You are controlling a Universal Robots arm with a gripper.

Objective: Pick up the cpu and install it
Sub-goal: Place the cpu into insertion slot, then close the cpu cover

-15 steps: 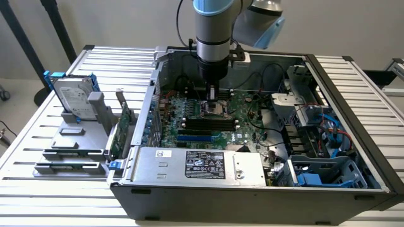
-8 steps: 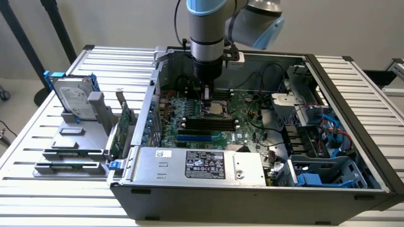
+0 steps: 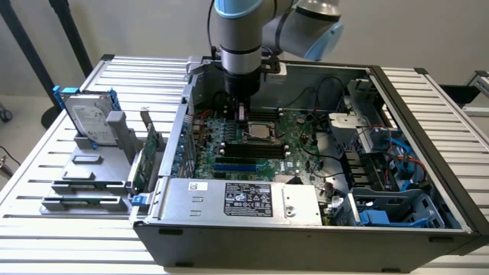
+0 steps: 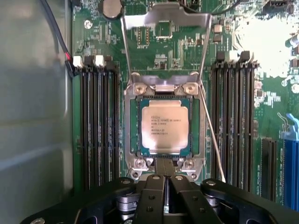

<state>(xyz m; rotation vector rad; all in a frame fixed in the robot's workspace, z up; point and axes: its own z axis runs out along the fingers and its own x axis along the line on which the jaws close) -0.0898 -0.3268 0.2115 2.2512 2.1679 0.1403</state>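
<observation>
The hand, fingers pressed together, hangs just beside the cpu, which seems seated in its socket.

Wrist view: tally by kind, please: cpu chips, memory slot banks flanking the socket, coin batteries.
cpu: 1
memory slot banks: 2, the second at
coin battery: 1
Total: 4

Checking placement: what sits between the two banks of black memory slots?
The cpu, lying flat in its metal-framed socket; the wrist view shows it.
</observation>
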